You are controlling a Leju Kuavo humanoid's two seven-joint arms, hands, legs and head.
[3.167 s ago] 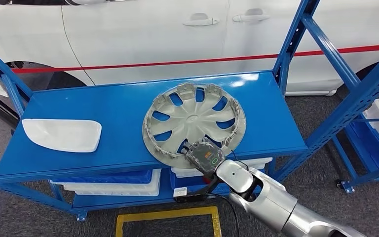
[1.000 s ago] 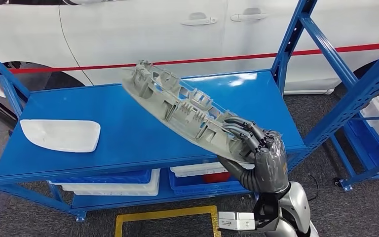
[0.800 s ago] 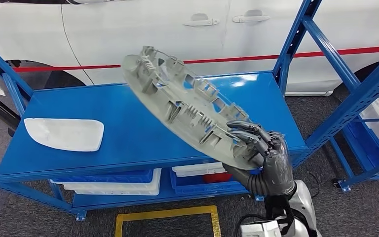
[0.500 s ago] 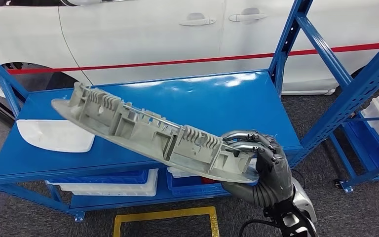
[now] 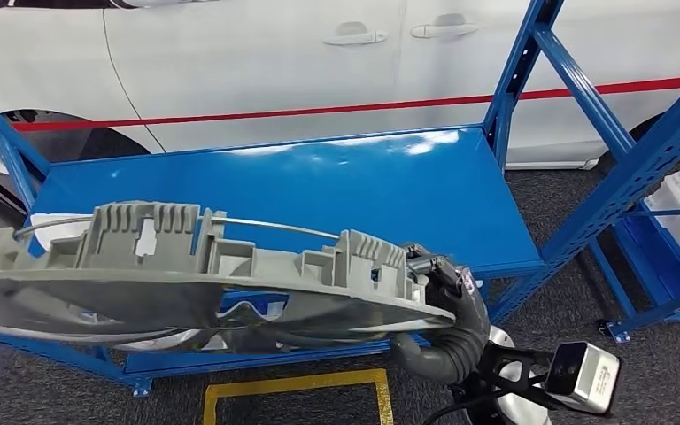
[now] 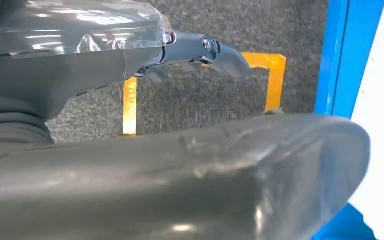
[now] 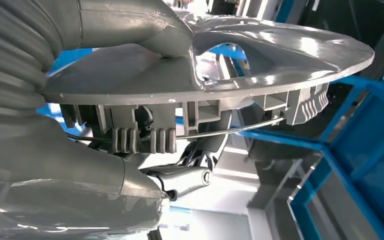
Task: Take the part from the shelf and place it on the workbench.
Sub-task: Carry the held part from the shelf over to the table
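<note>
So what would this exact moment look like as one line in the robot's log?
stage: carrying | right hand: grips hubcap by its rim | hubcap: off the blue shelf, tipped up steeply | left hand: holds nothing

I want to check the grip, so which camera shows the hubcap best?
The head view: the hubcap spans it, the right hand gripping its rim. The right wrist view shows only part of the hubcap close up. I can't make it out in the left wrist view.
</note>
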